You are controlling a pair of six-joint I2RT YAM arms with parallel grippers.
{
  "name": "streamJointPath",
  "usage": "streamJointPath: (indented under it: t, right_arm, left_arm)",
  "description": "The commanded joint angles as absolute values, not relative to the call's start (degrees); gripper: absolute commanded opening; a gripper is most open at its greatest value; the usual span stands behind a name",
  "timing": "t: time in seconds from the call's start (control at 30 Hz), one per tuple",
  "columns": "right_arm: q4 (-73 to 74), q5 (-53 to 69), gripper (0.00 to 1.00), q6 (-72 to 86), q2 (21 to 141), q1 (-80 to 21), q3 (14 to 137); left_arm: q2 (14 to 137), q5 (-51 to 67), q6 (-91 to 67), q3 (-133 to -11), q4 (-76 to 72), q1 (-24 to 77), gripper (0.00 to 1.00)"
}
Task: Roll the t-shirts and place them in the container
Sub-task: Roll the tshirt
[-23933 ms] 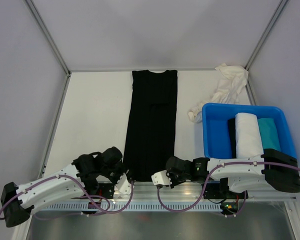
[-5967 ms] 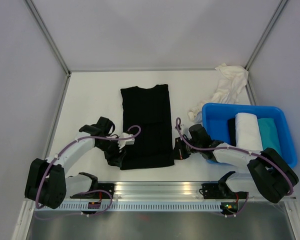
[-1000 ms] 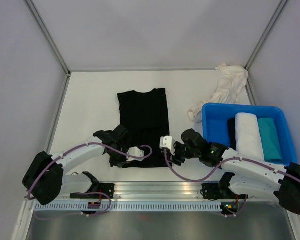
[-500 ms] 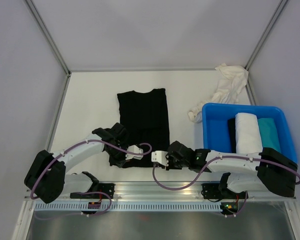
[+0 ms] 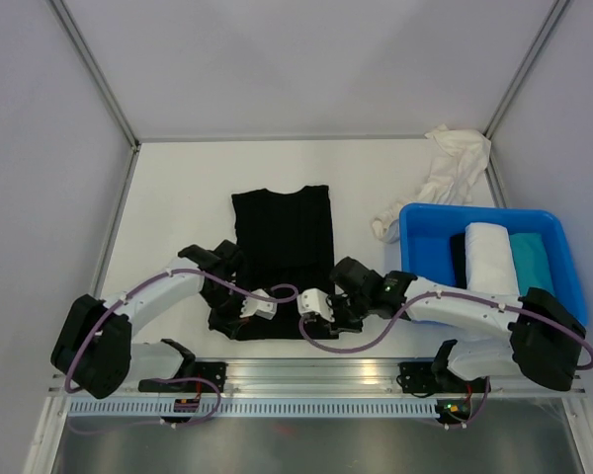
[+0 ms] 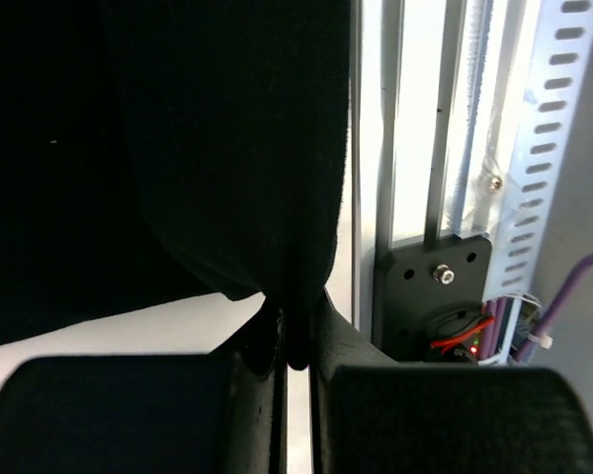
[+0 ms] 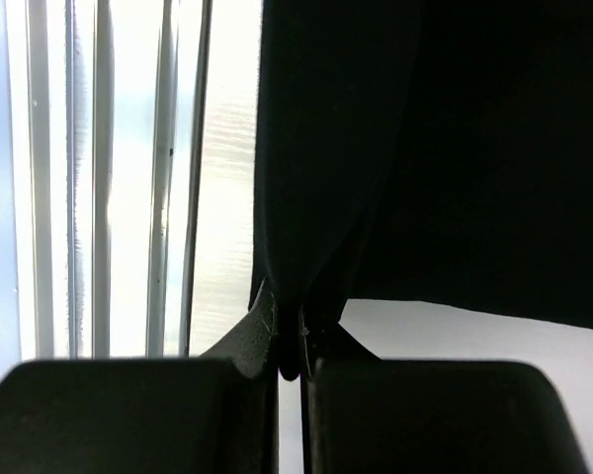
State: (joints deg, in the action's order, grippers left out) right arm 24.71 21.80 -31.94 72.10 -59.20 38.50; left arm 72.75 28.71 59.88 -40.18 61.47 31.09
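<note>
Black t-shirt lies flat in the middle of the white table, its neckline toward the far side and its near end bunched close to the metal rail along the table's front edge. A blue bin stands to the right of it, apart from the cloth. Beyond the bin, in the far right corner, a crumpled white t-shirt sits in a loose heap. Inside the bin, a rolled white t-shirt lies lengthwise, with a teal t-shirt just beside it on the right and a strip of dark cloth on its left.

Both arms reach to the black t-shirt's near end. The left gripper sits at the near left corner and the right gripper at the near right corner. In the left wrist view the left gripper is pinched tight on a rounded fold of black cloth, with no gap showing between its fingers. In the right wrist view the right gripper is clamped the same way on a like fold of the same shirt.
</note>
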Motion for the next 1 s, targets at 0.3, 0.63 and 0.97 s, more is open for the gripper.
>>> streamJointPath:
  t: [0.3, 0.63, 0.97]
  right_arm:
    - [33.66, 43.15, 0.00, -29.80, 90.61, -41.67, 50.01]
    - [31.47, 45.62, 0.00, -25.84, 92.90, -39.11, 50.89]
    - [29.01, 46.23, 0.00, -21.62, 94.04, -36.12, 50.80]
  left_arm:
    - [82.53, 30.59, 69.61, -45.79, 67.41, 24.96, 0.38]
    - [77.70, 36.47, 59.00, -52.11, 65.75, 23.55, 0.63]
    - [77.78, 35.62, 45.98, -45.53, 54.60, 24.17, 0.66]
